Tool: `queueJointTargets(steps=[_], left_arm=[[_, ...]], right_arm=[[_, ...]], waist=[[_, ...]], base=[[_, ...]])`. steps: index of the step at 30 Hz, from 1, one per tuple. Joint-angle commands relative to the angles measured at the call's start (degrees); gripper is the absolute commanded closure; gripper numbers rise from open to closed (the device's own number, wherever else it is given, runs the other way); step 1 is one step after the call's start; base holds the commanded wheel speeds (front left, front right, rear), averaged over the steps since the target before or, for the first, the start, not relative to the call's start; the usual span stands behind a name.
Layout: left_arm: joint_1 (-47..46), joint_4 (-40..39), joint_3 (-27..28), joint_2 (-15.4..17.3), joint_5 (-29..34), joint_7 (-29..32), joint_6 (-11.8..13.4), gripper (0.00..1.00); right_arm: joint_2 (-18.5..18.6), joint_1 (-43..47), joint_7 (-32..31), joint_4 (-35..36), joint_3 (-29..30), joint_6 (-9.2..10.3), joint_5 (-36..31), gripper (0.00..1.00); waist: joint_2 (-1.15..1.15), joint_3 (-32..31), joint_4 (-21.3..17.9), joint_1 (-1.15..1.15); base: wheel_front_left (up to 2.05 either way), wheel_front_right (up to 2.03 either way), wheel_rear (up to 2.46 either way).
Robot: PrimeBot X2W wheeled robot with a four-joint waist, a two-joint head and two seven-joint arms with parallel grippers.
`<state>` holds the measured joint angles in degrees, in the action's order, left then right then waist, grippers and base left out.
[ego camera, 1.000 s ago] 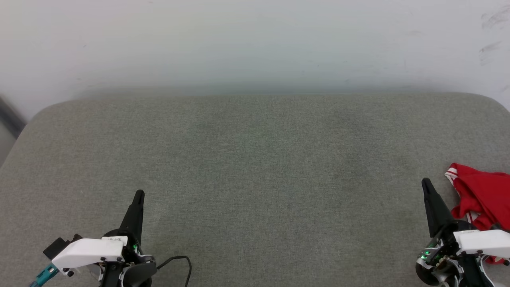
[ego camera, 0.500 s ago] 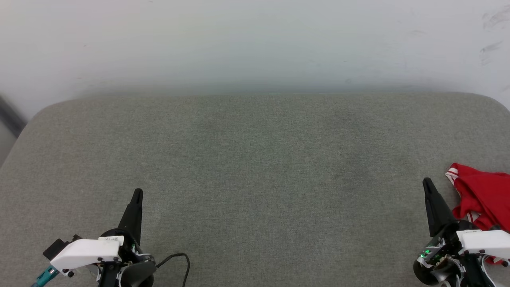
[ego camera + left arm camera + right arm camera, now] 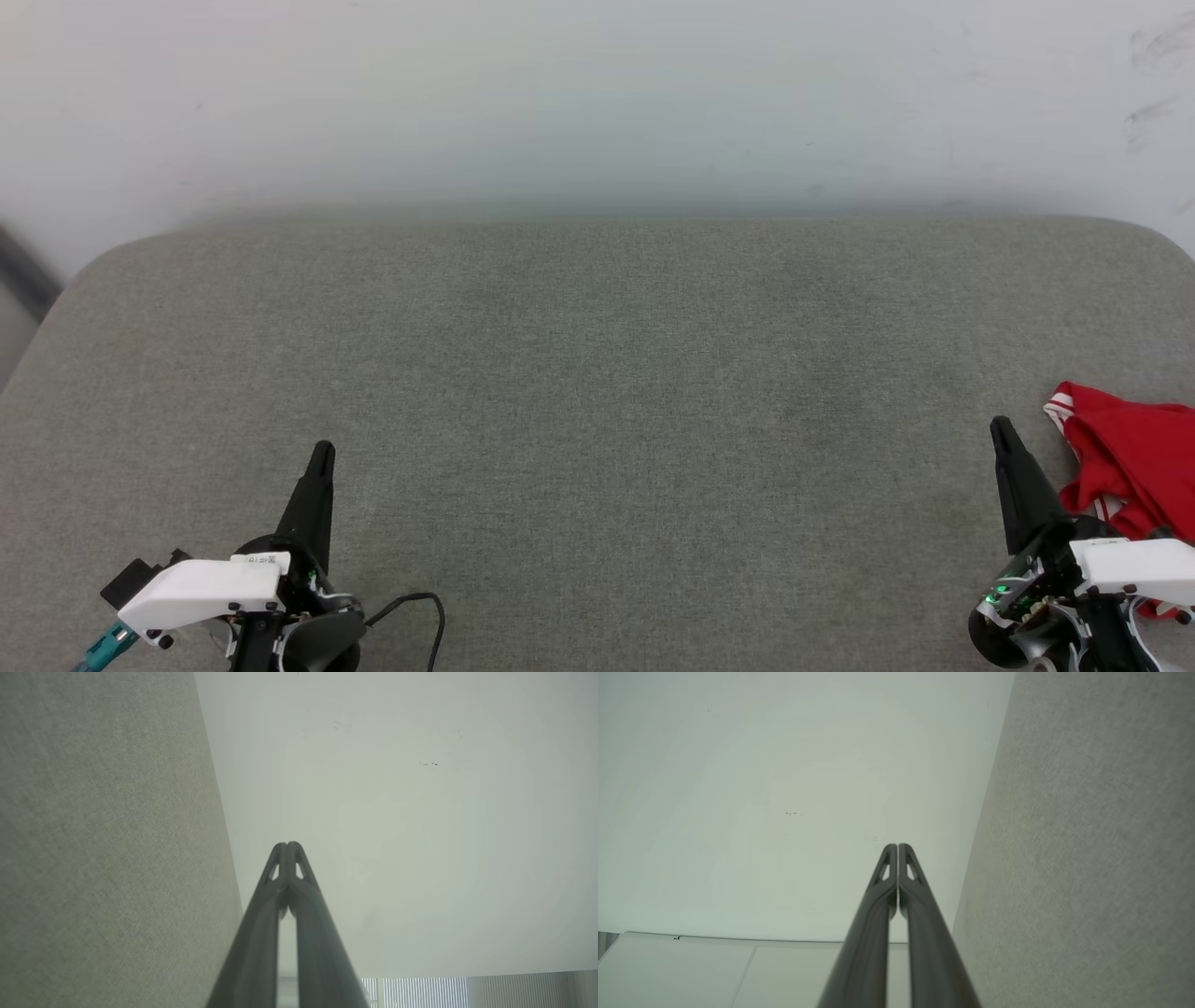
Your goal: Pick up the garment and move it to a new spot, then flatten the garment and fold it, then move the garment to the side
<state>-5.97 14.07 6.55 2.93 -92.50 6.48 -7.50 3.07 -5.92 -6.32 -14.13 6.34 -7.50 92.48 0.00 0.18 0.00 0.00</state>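
Nothing moved: your tapered left end effector (image 3: 320, 450) and right end effector (image 3: 999, 425) stay pinched together, the right just beside the crumpled red garment (image 3: 1130, 448).

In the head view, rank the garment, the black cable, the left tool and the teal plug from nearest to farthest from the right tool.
1. garment: bunched just to the right of the right tool, at the picture's right edge.
2. black cable: far across, lower left.
3. left tool: a little beyond the cable.
4. teal plug: bottom left corner.
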Motion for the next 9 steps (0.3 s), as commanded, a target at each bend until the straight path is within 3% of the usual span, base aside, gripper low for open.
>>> queueJointTargets(steps=[1,9], left_arm=[[-0.47,0.01,0.14,-0.09,0.05,0.19,-0.19,1.00],[-0.46,0.00,0.16,-0.10,0.08,0.21,-0.19,1.00]], right_arm=[[-0.06,-0.63,-0.07,-0.04,0.06,0.02,0.13,1.00],[-0.09,-0.63,-0.11,-0.04,0.09,0.03,0.09,1.00]], waist=[[0.00,0.00,0.00,0.00],[0.00,0.00,0.00,0.00]], base=[[0.00,0.00,0.00],[0.00,0.00,0.00]])
